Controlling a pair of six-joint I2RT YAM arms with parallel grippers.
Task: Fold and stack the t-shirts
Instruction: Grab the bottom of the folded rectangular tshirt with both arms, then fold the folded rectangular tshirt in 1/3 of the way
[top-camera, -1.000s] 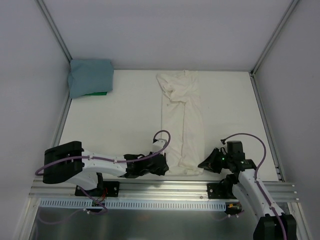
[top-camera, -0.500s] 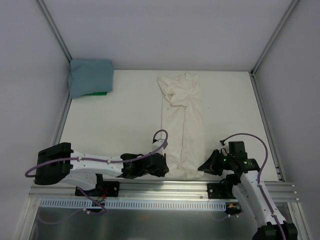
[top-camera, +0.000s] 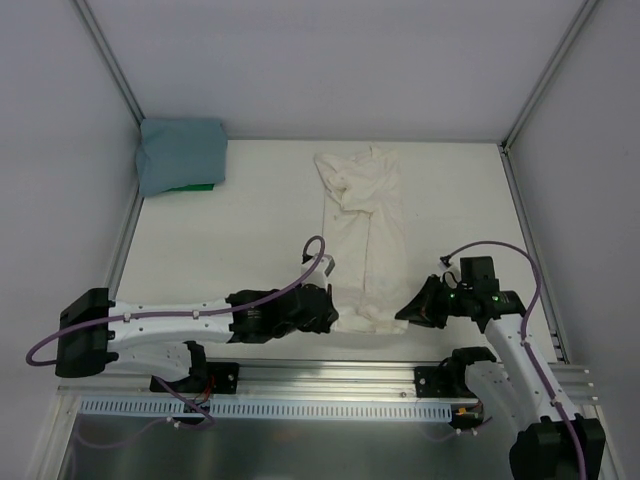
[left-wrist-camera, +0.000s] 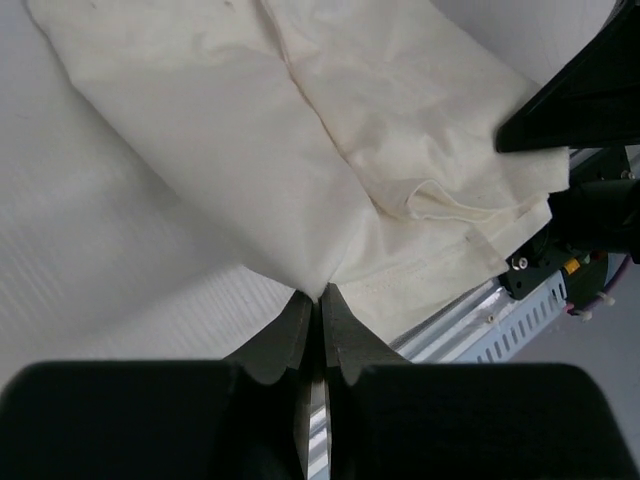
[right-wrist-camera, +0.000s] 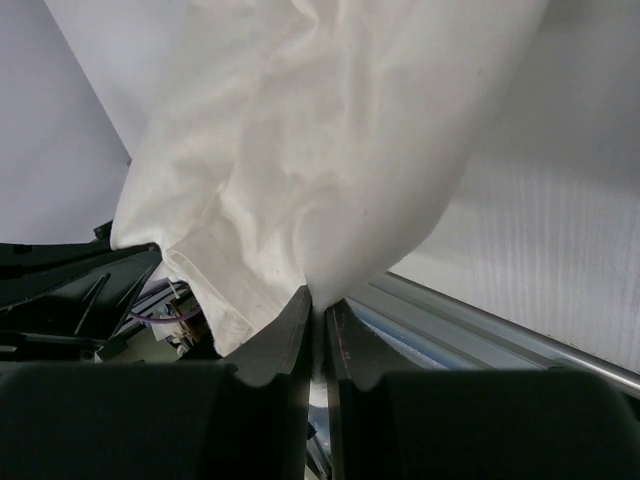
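Top external view: cream t-shirt (top-camera: 365, 240) lies as a long narrow strip down the middle of the table (top-camera: 240, 240). At its near hem, left gripper (top-camera: 328, 318) pinches the left corner and right gripper (top-camera: 405, 312) the right corner. Both wrist views show cloth clamped between closed fingers. Teal-blue t-shirt (top-camera: 180, 155) sits folded at the far-left corner, well apart.
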